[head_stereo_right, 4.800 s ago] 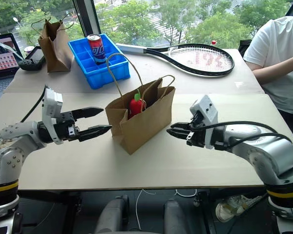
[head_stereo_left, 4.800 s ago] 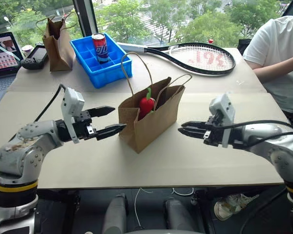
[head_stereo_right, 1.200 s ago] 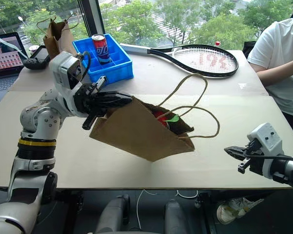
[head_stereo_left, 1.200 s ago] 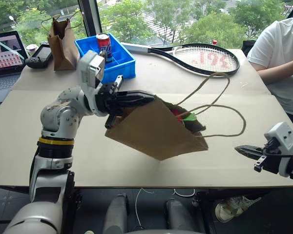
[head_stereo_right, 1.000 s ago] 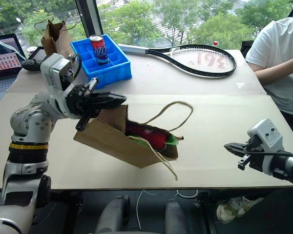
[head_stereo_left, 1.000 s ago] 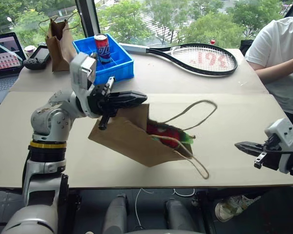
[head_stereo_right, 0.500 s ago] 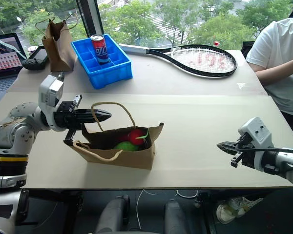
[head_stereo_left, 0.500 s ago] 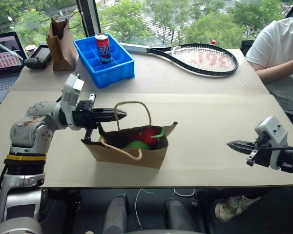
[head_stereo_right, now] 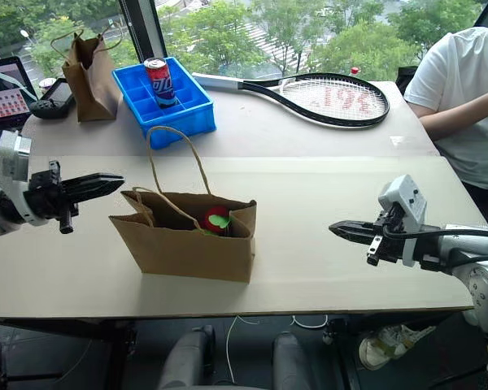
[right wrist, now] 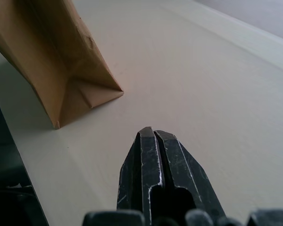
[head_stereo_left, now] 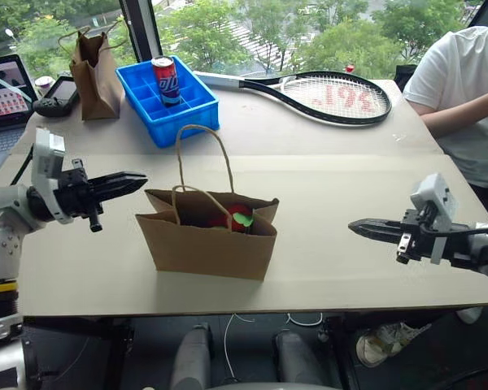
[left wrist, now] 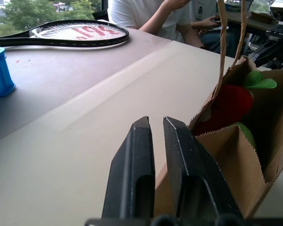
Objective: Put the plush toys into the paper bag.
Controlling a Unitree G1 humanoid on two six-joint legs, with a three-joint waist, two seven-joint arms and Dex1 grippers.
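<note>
Kraft paper bag point(head_stereo_left: 207, 244) upright, toys inside — left jaws slightly parted, right jaws closed, both empty.

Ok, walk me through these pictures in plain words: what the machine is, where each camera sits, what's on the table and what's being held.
This is a two-armed robot at a table. Two pictures come from cameras in its head, looking down over its arms; the other two come from cameras on its wrists, looking along the black fingers. The left pincer and the right pincer both hang clear of everything and hold nothing.

In the middle stands a wide paper bag, upright, with a red plush toy and a green plush toy inside.

Farther back lie a tennis racket, a blue tray holding a can, a darker paper bag and a laptop. A person in a white shirt sits on the right.
</note>
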